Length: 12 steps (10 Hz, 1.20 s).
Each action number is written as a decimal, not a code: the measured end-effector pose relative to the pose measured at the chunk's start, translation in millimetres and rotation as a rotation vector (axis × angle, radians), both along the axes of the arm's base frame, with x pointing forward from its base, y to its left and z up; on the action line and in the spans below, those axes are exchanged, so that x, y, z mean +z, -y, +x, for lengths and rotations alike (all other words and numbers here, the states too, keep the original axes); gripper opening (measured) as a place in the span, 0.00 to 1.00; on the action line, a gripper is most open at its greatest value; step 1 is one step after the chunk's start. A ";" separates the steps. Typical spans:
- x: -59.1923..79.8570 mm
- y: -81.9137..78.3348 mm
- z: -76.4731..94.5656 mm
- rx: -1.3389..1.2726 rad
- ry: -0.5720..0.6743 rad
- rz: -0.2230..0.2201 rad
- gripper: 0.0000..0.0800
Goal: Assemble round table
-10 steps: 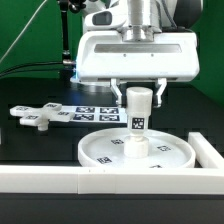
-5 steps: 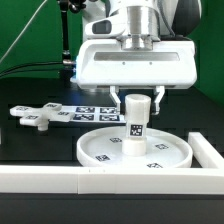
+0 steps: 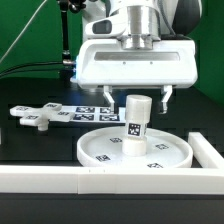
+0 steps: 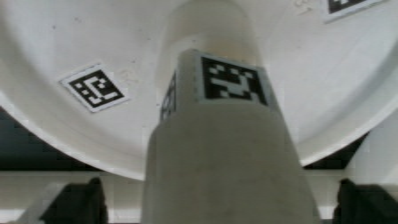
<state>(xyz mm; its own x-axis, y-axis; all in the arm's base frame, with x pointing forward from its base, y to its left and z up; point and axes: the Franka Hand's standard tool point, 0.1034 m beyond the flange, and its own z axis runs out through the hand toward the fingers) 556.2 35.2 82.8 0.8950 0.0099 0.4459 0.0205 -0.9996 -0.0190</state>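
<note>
The large round rimmed disc (image 3: 100,150) lies flat on the black table near the front wall. The short cylindrical post (image 3: 137,125) stands upright at its centre, a tag facing front. My gripper (image 3: 137,100) hangs right over the post's top, open, with one finger on each side and a gap to the post. In the wrist view the post (image 4: 222,130) fills the middle over the disc (image 4: 89,50), and my dark fingers (image 4: 71,205) stand clear of it. The flat cross-shaped piece (image 3: 35,117) lies at the exterior view's left.
The marker board (image 3: 90,112) lies behind the disc. The long white border wall (image 3: 60,180) runs along the front and turns up the exterior view's right side (image 3: 208,150).
My fingers have spread apart from the post's top and the gripper has lowered a little. The post stays upright on the disc.
</note>
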 end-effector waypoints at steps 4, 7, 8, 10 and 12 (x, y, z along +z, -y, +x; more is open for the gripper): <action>33.0 4.0 13.6 0.000 -0.057 0.030 0.81; 29.6 2.6 11.6 0.004 -0.080 0.035 0.81; 25.1 4.4 11.0 0.002 -0.084 0.033 0.81; 19.4 -2.3 5.2 0.016 -0.198 0.064 0.81; 16.8 -5.4 0.6 0.025 -0.299 0.091 0.81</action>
